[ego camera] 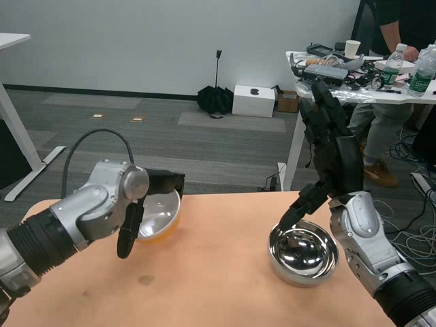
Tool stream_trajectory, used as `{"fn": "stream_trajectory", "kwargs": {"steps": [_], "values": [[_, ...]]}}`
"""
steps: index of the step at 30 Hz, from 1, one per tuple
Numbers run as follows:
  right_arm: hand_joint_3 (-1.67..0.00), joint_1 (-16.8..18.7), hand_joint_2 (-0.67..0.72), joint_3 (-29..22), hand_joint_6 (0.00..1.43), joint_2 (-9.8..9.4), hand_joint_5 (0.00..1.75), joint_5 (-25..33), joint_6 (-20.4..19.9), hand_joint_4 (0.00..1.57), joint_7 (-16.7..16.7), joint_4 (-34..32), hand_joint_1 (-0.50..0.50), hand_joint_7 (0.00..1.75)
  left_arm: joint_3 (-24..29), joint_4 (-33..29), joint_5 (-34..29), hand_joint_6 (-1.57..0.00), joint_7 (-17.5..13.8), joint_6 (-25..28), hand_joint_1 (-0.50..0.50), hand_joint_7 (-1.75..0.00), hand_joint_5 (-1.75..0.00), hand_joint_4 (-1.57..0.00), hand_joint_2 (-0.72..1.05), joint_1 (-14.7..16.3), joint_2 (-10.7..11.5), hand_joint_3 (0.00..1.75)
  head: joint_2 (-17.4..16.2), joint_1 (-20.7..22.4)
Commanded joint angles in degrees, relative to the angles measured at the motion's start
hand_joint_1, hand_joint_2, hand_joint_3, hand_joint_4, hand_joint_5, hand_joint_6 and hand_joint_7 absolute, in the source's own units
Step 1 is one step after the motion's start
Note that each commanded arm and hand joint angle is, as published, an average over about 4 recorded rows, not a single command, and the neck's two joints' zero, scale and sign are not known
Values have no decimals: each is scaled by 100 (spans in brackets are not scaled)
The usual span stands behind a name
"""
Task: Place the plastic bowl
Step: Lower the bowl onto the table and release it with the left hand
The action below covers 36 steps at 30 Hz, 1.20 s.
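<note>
I see the plastic bowl (161, 216) left of the steel bowl (304, 252), my left hand (146, 197) gripping its rim. It looks light, stiff and slick; the rim suits. My right hand (332, 146) spreads wide, thumb touching the steel bowl's rim.

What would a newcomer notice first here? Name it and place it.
The right hand rears up with fingers spread, one fingertip on the rim of a shiny metal bowl at the table's right. On the left, the left hand grips a yellow-bottomed bowl near the far edge.
</note>
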Motion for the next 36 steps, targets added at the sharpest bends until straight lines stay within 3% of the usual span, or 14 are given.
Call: {"fn": "stream_trajectory", "kwargs": {"steps": [1,16,18,21,22,25,31,34,36], "values": [[0,27,72,4,0,-13,0,69,10,0,-7,44,-46,0,-206,-55,13,-31,-37,68,-48,-159,-175,-142,87,126,-34,175,-83,40],[0,27,72,105,0,0,0,113,1,0,-7,220,-46,0,-167,288,-66,-27,-42,33,-48,-147,-175,-133,94,640,-223,175,-543,137],[0,27,72,109,0,0,0,122,-3,0,-7,229,-46,0,-171,327,-101,-25,-42,20,-48,-147,-175,-119,96,666,-240,175,-608,145],[0,27,72,118,0,0,0,122,-8,0,-7,233,-46,0,-158,354,-147,-16,-42,9,-48,-141,-175,-71,96,690,-258,175,-684,164],[0,27,72,122,0,0,0,122,-8,0,-7,233,-46,0,-153,358,-154,-12,-42,7,-48,-136,-175,-48,98,692,-262,175,-698,179],[0,27,72,120,0,0,0,124,-8,0,-7,235,-46,0,-127,365,-187,-4,-46,0,-48,-126,-175,-9,105,692,-276,175,-759,217],[0,27,72,124,0,2,0,135,-8,0,-7,244,-46,0,-57,389,-318,0,-92,0,-48,-66,-167,0,105,673,-293,175,-830,280],[0,27,72,122,0,9,0,139,-8,0,-7,255,-46,0,53,385,-365,0,-134,7,-48,-42,-128,0,105,649,-293,175,-844,287],[0,27,72,127,0,9,0,139,-8,0,-7,262,-46,0,95,380,-387,0,-154,7,-48,-37,-105,0,105,635,-293,175,-851,298]]}}
